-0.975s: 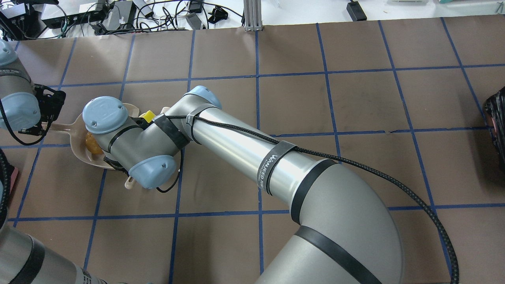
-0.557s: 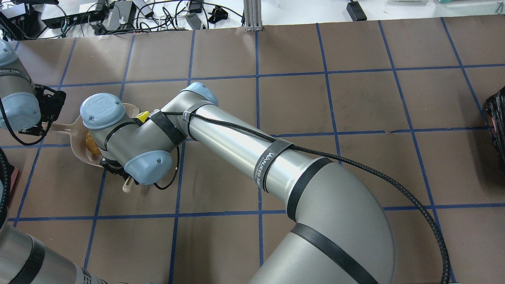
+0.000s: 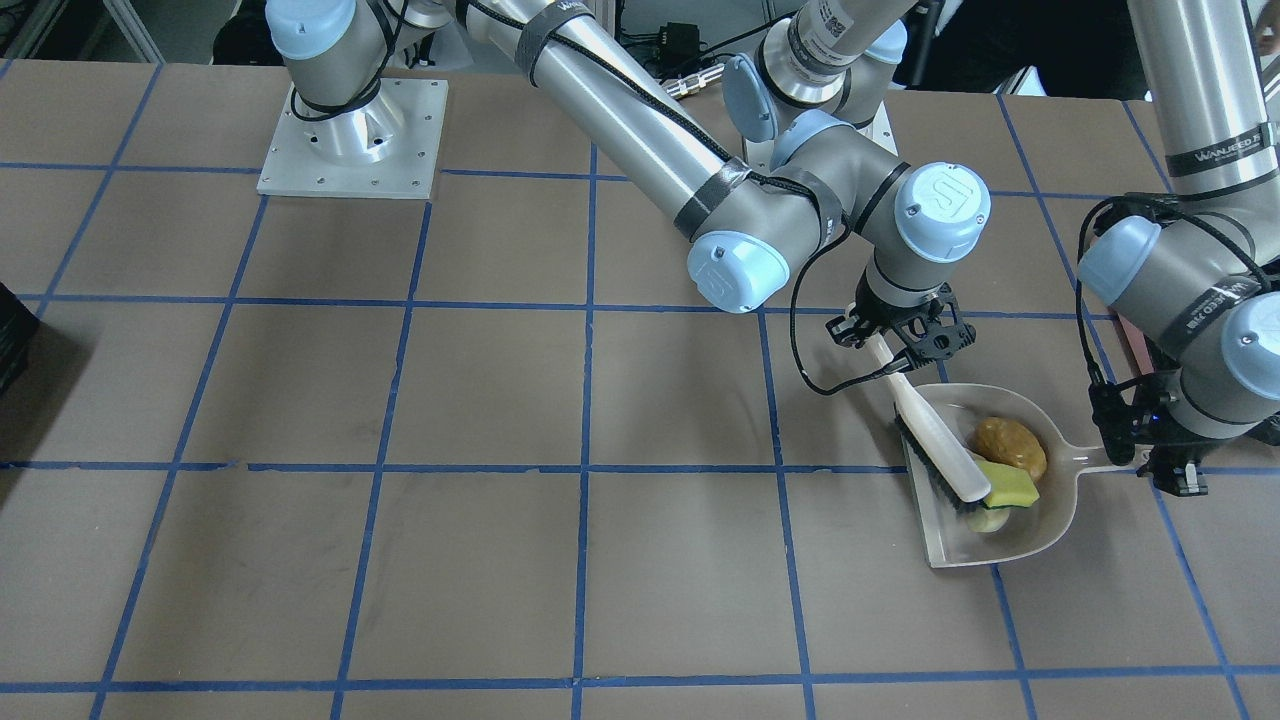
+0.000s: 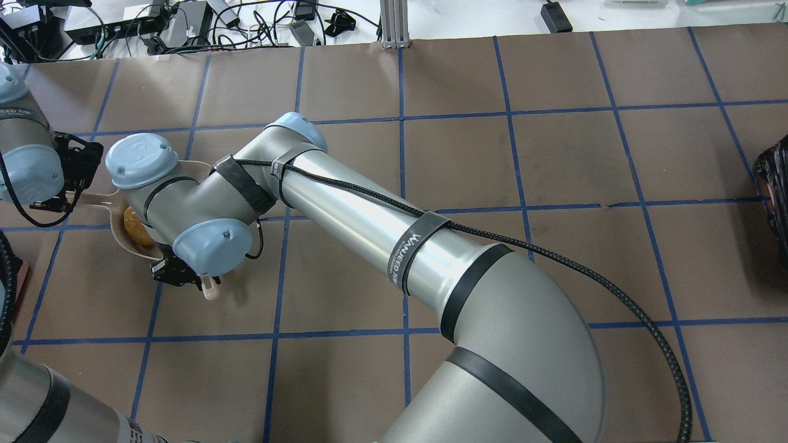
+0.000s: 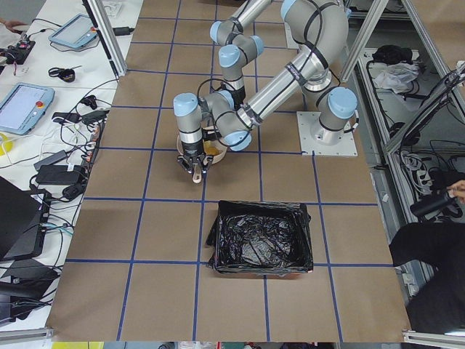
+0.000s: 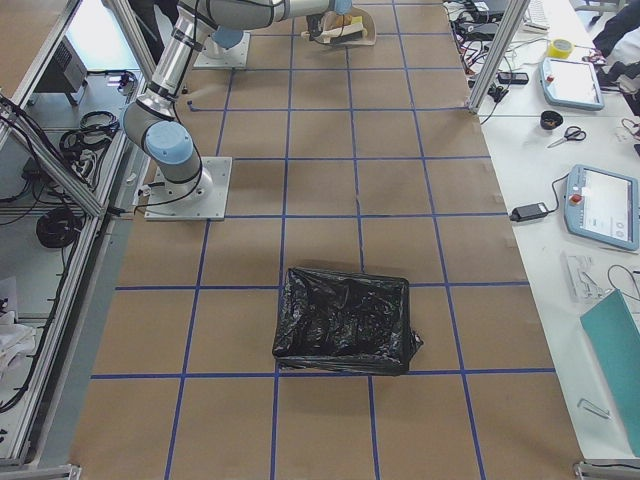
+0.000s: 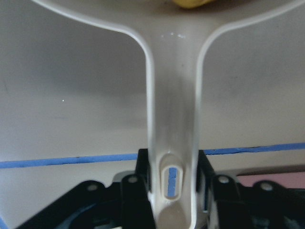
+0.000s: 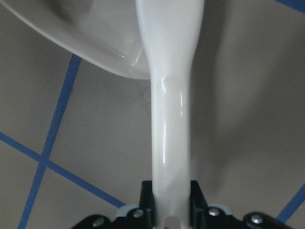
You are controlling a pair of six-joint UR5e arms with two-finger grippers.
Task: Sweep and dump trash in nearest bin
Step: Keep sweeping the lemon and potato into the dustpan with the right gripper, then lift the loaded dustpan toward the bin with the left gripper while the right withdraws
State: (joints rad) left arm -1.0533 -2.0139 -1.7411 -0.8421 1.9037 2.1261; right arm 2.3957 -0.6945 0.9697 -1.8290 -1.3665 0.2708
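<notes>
A white dustpan (image 3: 1055, 510) lies on the table. In it are the golden-brown lump (image 3: 1012, 447), a yellow-and-green wedge (image 3: 1008, 485) and a pale piece (image 3: 985, 520). My left gripper (image 3: 1150, 455) is shut on the dustpan handle (image 7: 174, 119). My right gripper (image 3: 900, 335) is shut on the handle of a white brush (image 3: 940, 440), whose dark bristles lie across the pan's mouth against the wedge. In the overhead view only the lump (image 4: 132, 223) shows beside my right wrist. The black-bag-lined bin (image 5: 261, 236) stands on my left side, apart from the pan.
A second black-bagged bin (image 6: 345, 320) stands at the table's far right end, its edge in the overhead view (image 4: 775, 197). Cables and electronics (image 4: 154, 24) line the table's far edge. Both arm bases (image 3: 350, 135) are bolted to the table.
My right arm has shifted a little over the dustpan, turning the brush. The yellow wedge, earlier at the pan's far rim, is now hidden under the wrist. The left gripper has not moved.
</notes>
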